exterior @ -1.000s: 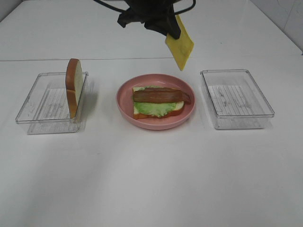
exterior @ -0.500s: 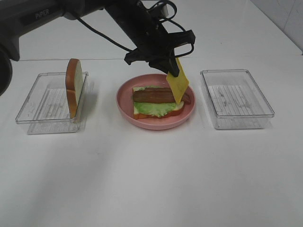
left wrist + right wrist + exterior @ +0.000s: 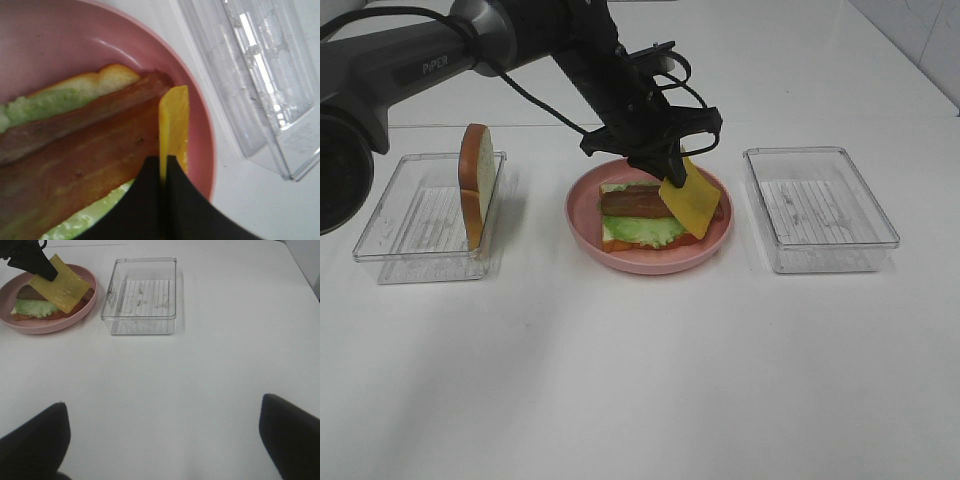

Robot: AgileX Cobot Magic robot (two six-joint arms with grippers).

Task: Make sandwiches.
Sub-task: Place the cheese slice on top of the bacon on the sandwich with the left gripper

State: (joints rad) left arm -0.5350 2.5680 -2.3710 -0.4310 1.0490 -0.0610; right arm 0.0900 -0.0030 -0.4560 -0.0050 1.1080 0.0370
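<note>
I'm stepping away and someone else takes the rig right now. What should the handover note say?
Left gripper: shut on the cheese, tilted over the plate's right side, lower edge about on the bacon.
Right gripper: open, empty, back from the right tray.
Done: bottom bread, lettuce, bacon stacked on the plate.
Left: lay the cheese flat, release, then add the top slice standing in the left tray.
</note>
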